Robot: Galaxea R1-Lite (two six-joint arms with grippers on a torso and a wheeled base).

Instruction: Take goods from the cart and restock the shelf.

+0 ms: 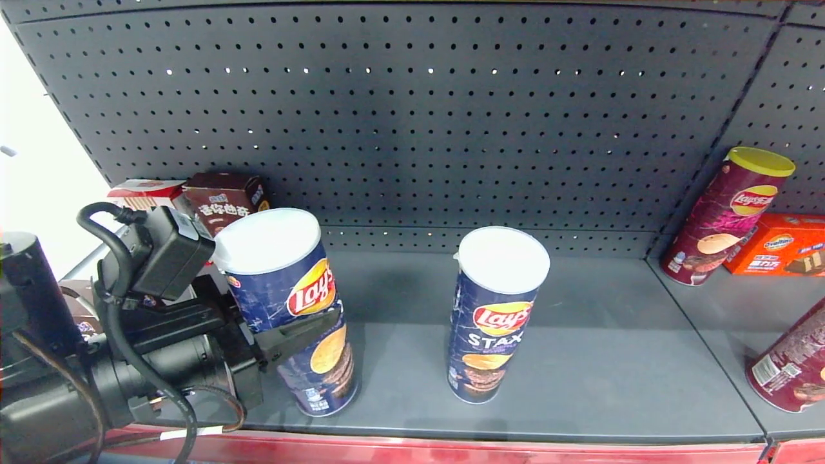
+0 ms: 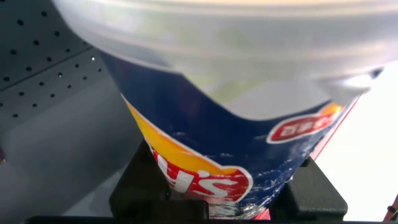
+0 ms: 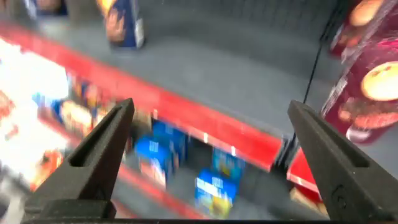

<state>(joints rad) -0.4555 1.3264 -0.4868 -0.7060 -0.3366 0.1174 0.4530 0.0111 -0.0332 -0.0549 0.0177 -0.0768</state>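
Note:
A blue chips can [image 1: 283, 283] with a white lid stands at the front left of the grey shelf board [image 1: 580, 361]. My left gripper [image 1: 293, 325] is shut on it around the middle. In the left wrist view the same can [image 2: 236, 124] looms close between the dark fingers [image 2: 143, 186]. A second blue chips can [image 1: 496, 316] stands upright to its right, apart from it. My right gripper [image 3: 211, 155] hangs open and holds nothing, out in front of the shelf's red front edge [image 3: 205, 124].
Brown and red-white boxes [image 1: 222, 196] sit at the back left. In the neighbouring bay, a purple can [image 1: 728, 212] leans by an orange box [image 1: 783, 245], and another purple can [image 1: 793, 364] stands nearer the front. Blue packs [image 3: 217, 186] fill a lower shelf.

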